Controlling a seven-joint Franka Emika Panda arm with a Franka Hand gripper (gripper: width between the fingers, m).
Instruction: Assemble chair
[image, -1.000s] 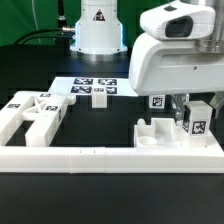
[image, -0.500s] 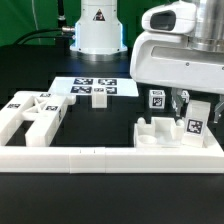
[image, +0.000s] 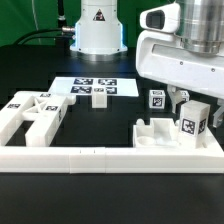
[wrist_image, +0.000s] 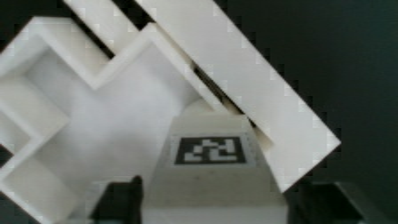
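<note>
Hand half open, two tagged posts

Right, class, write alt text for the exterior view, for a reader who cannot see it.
A white robot arm's hand hangs over a tagged upright post at the exterior view's right, just behind a long white rail. More chunky white chair parts lie at the left, and the marker board sits further back on the black table.

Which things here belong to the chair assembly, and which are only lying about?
Belong to the job: chair pieces at the exterior view's left; small block; tagged post; second tagged post; slotted piece.
Only lying about: marker board; border rail.
</note>
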